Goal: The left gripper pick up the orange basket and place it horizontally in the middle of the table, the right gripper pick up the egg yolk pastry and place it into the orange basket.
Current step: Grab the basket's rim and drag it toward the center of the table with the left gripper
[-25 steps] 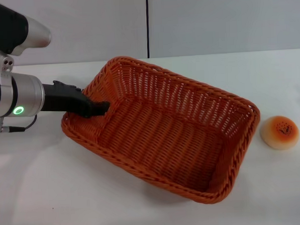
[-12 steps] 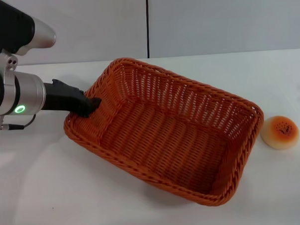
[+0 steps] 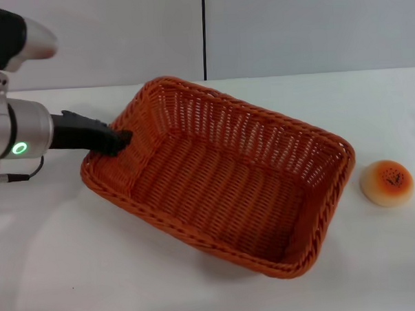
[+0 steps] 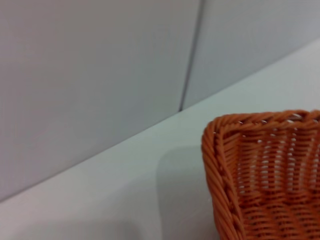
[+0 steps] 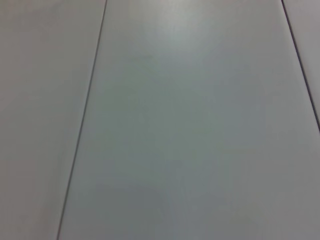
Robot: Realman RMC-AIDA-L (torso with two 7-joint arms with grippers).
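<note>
The large rectangular orange woven basket (image 3: 222, 179) sits askew mid-table on the plain white tabletop (image 3: 75, 271), its left short rim pinched by the slim black left gripper (image 3: 117, 141). Right of it, apart, the small glazed egg yolk pastry (image 3: 386, 182) awaits; straightening and loading remain, the right gripper unseen.

Left arm: silver cylindrical forearm with lit green ring enters head view from 9 o'clock, lying roughly level and pointing toward 3 o'clock. Black slim two-fingered left gripper (image 3: 119, 141) extends from it, fingers closed on the basket's rim. Right arm and gripper: out of all views.
</note>
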